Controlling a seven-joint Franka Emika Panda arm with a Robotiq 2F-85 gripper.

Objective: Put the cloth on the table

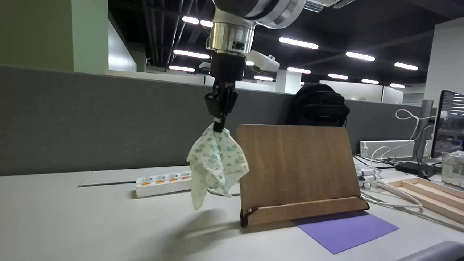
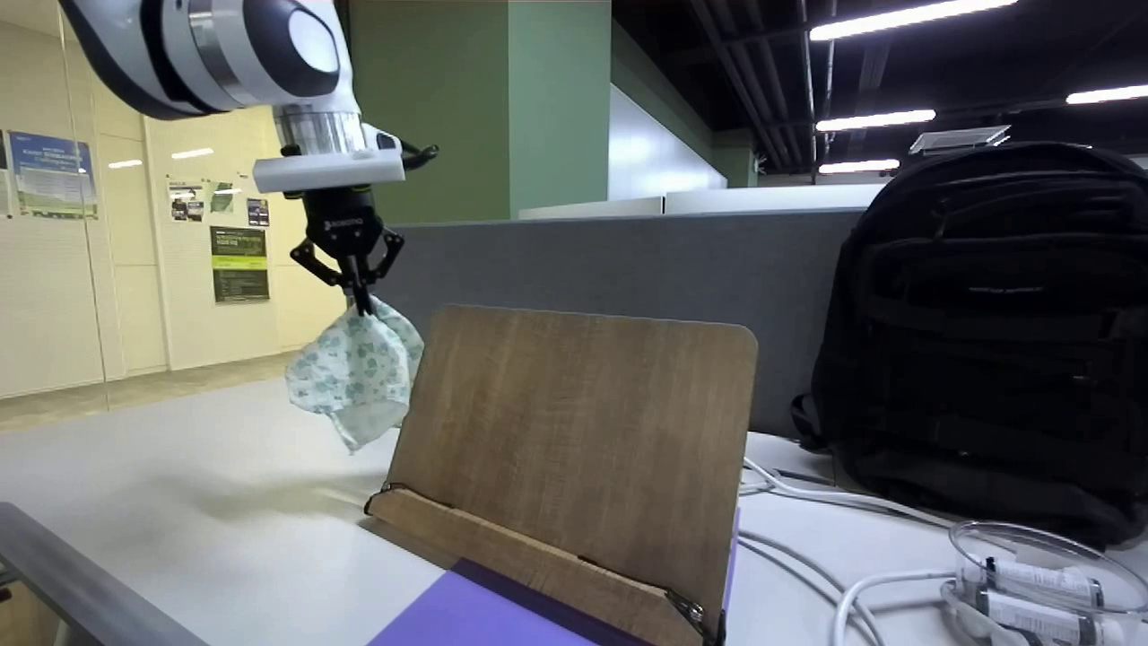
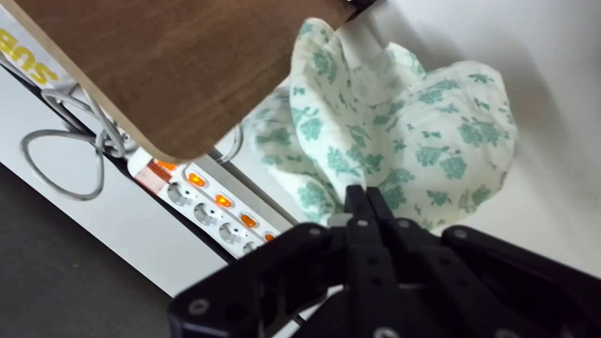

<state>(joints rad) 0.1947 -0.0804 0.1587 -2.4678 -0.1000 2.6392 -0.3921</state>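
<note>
step: looks like the carry, cloth (image 1: 217,159) not down yet | jaws: clamped on its top, rest dangling right below them | worktop (image 1: 90,217): under the jaws, cloth's off it | board (image 1: 301,166): beside the jaws, honestly can't tell if cloth's brushing it | next: probably lower clear of board, let go

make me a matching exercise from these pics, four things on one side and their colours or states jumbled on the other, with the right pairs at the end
Things:
1. cloth
2. flat sheet
3. power strip
4. backpack

Colours or states:
A. black
B. held by the gripper, above the table
C. white with orange switches
D. purple

Right pairs: 1-B; 2-D; 3-C; 4-A
</note>
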